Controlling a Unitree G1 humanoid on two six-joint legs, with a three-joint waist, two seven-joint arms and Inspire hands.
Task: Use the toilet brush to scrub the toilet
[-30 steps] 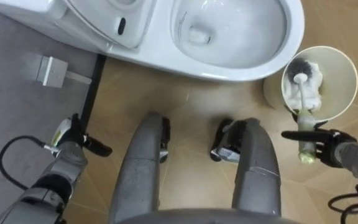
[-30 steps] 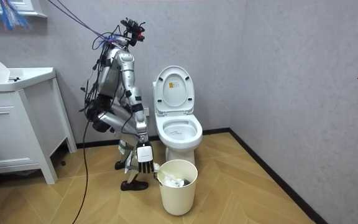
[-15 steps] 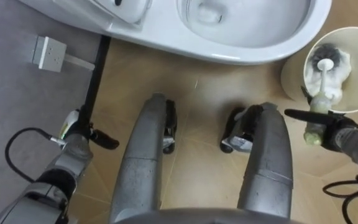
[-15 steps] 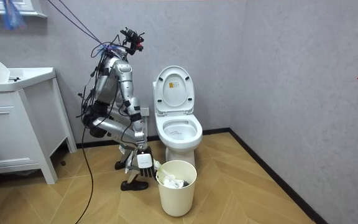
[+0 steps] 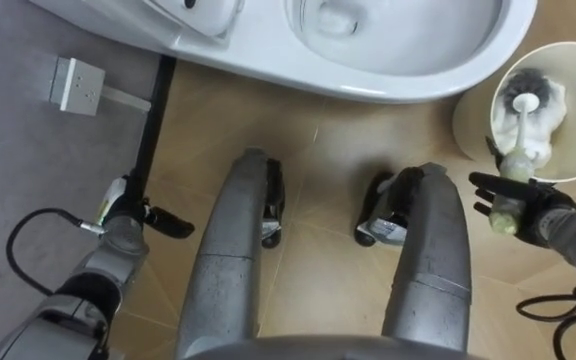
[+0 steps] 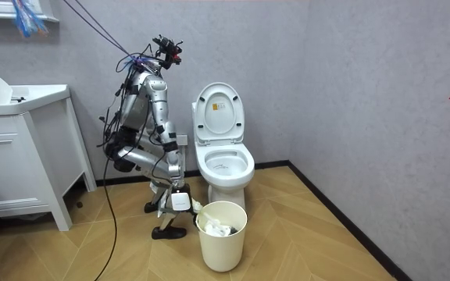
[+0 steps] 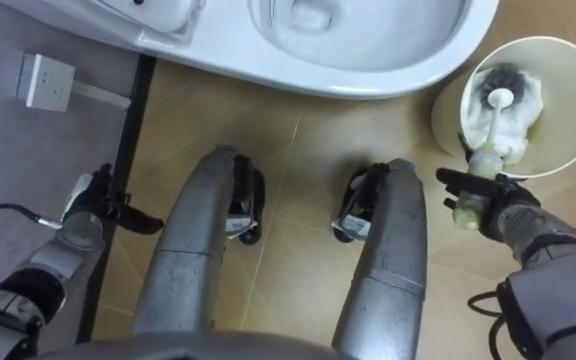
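The right hand [image 5: 540, 215] has tightened since the earlier frame. The finger that stuck straight out past the brush [image 5: 515, 158] has drawn in towards the grip, and in the room view the hand [image 6: 180, 201] sits a little lower, at the bin's rim.

The brush stands tilted. Its dark bristle head is down inside the bin [image 5: 471, 130], resting among crumpled white paper, and its pale grip leans out over the near rim. The right hand's fingers [image 5: 486, 184] are curled round that grip and pinch it.

The bin stands on the wooden floor, just beside the front of the toilet [image 5: 408, 75], on the robot's right. The toilet's bowl is open and its lid is raised against the wall.

The left hand [image 5: 126, 212] hangs low on the other side with its fingers loosely spread, holding nothing, near a white socket [image 5: 76, 86] on the grey wall.

In the room view the robot stands bent forward between a white cabinet [image 6: 22, 168] and the toilet.
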